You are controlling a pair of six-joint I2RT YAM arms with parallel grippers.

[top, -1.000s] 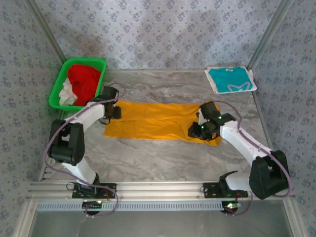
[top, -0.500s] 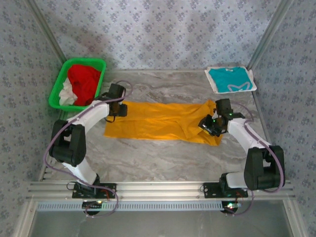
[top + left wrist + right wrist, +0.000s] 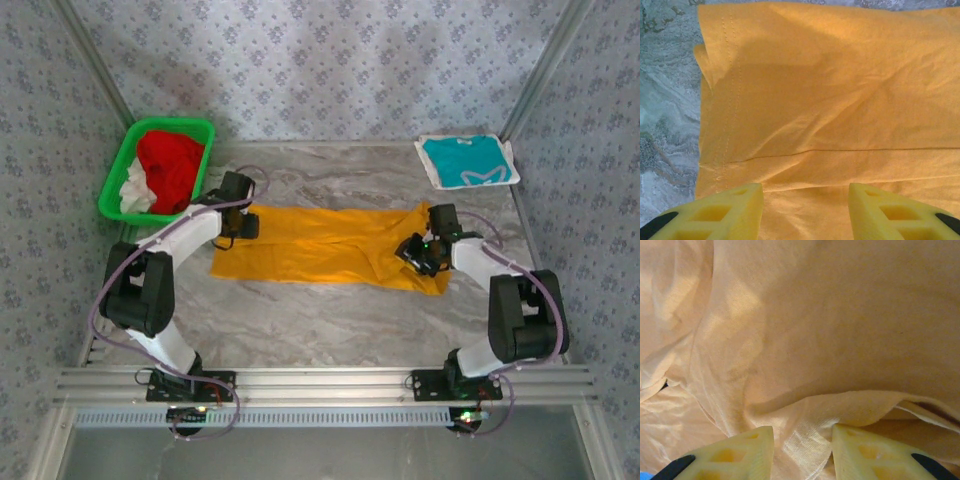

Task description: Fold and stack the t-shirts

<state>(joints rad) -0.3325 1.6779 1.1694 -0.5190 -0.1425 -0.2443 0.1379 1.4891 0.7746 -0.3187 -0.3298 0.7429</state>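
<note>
Across the grey marbled table [image 3: 330, 320], closed in by blue-grey patterned walls [image 3: 330, 70], I am seeing the yellow-orange t-shirt [image 3: 320, 245] lying spread in a long band at the middle. The teal t-shirt [image 3: 467, 160] is lying folded at the far right corner, on something white, well apart from the yellow one. A green basket [image 3: 112, 190] is sitting at the far left corner, holding red cloth [image 3: 170, 165] and a bit of white.

The left claw [image 3: 238, 222] is sitting over the yellow shirt's left end and the right claw [image 3: 418, 252] over its right end, covering part of it. From above, both are looking too small and dark for me to read.

The left wrist camera is showing me yellow fingers [image 3: 730, 210] spread apart above a stitched hem, nothing between them. The right wrist camera is giving me that claw's fingers [image 3: 740, 455] spread too, a raised fold of thin cloth lying between them, not pinched.
</note>
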